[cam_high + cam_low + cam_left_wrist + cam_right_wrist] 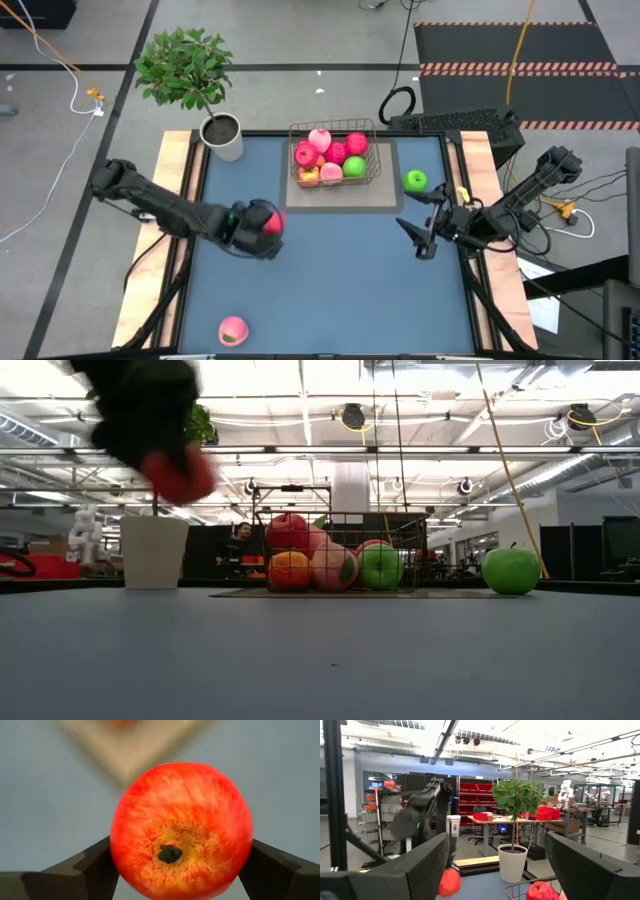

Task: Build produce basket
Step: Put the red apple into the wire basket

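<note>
One round red apple [181, 831] sits clamped between the two dark fingers of the left gripper [264, 226], lifted clear of the blue counter [330, 280] and well short of the small rectangular grey wire basket [335, 160]. That basket, on a grey mat [385, 190] at the counter's far edge, holds red, pink, orange and green fruits. A loose green apple [415, 181] lies just beside the mat. A pink peach [233, 330] lies at the near edge, well apart from the basket. The right gripper [428, 232] hovers near the green apple, fingers spread wide, holding nothing.
</note>
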Available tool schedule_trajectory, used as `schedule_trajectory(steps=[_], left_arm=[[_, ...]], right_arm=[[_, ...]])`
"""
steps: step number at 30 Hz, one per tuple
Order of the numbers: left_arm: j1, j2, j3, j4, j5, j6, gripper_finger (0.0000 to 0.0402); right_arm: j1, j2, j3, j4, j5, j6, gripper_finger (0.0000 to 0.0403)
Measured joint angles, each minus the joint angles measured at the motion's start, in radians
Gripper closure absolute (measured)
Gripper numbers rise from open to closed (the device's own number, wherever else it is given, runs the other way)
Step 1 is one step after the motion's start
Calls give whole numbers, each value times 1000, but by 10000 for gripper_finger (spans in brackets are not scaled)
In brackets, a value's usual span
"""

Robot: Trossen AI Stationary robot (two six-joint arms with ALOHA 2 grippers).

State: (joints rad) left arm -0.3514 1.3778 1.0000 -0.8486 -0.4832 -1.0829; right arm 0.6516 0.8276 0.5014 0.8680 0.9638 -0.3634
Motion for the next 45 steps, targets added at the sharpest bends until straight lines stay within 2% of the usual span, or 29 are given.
schedule_trajectory(steps=[3,7,11,17,24,31,45], left_arm=[[97,0,93,120,-63,239,77],[245,6,157,365,-50,531,84],[395,46,171,532,-4,673,71],[569,150,171,745,121,679,65],[637,310,171,969,215,686,63],[654,404,169,977,214,688,62],[656,405,169,981,175,798,60]], right_arm=[[-11,0,0,3,0,0,83],[-31,0,0,3,-33,1,83],[-42,0,0,3,-76,10,83],[-44,0,0,-5,-77,3,83],[-44,0,0,-4,-77,-16,83],[-45,0,0,-4,-77,-16,83],[-45,0,0,-4,-77,-16,83]])
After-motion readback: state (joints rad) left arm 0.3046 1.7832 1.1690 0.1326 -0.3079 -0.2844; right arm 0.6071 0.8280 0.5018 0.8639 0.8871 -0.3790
